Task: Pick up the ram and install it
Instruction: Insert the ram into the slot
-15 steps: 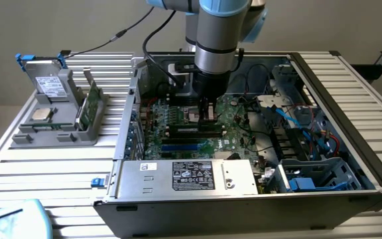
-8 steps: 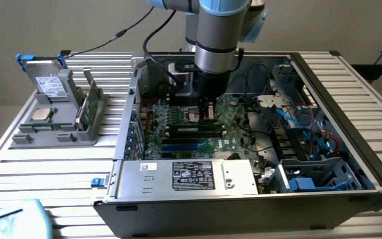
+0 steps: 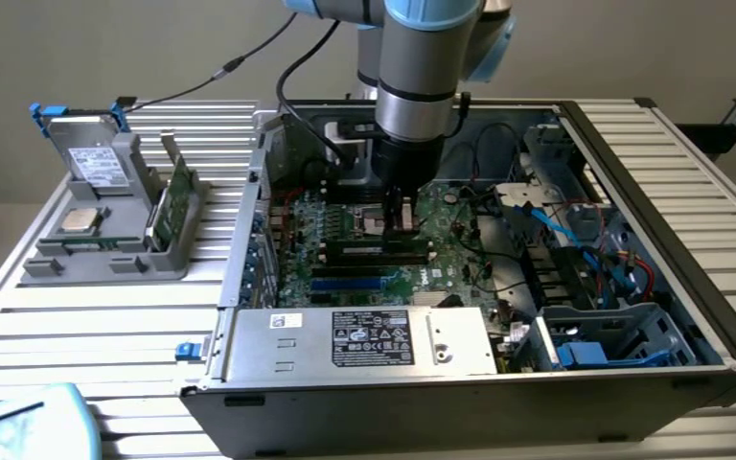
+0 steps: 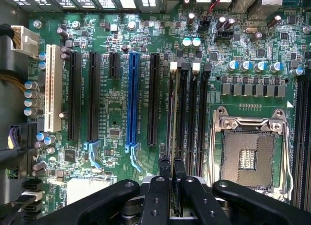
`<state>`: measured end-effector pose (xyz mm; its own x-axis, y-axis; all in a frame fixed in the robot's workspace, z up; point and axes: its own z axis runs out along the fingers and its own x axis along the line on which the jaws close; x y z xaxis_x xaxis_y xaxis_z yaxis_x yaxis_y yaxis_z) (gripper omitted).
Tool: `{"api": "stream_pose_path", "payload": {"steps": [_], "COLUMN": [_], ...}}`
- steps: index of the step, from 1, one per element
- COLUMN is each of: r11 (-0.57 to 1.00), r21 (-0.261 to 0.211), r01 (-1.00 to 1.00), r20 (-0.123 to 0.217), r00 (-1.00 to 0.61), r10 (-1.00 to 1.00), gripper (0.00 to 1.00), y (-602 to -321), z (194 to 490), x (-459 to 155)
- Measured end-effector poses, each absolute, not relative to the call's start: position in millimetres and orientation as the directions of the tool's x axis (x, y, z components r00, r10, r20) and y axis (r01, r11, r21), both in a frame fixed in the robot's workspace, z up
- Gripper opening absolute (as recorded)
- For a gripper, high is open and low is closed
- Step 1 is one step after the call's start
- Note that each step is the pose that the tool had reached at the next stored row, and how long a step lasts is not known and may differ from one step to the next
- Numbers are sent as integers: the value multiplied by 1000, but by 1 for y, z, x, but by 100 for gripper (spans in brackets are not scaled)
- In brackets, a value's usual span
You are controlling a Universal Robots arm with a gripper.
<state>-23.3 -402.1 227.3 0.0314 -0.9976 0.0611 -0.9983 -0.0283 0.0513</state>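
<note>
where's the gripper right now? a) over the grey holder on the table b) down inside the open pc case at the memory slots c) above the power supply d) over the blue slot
b: the gripper is down inside the open case at the motherboard's memory slots, beside the cpu socket, shut on the thin edge-on ram. The grey holder sits off at the exterior view's left.

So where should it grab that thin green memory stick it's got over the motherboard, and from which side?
By the upper long edge, near mid-length, coming straight down from above. The ram stands on edge, thin and flat, so the fingers pinch its two broad faces, as they seem to here. That leaves the lower edge free toward the slots.
</note>
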Motion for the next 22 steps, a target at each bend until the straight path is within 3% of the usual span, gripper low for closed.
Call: {"api": "stream_pose_path", "payload": {"steps": [22], "r11": [-28], "r21": [51], "r01": [-998], "r20": [64], "r00": [31], "r10": [-997], "gripper": [14], "y": [-401], "z": [223], "x": [-23]}}
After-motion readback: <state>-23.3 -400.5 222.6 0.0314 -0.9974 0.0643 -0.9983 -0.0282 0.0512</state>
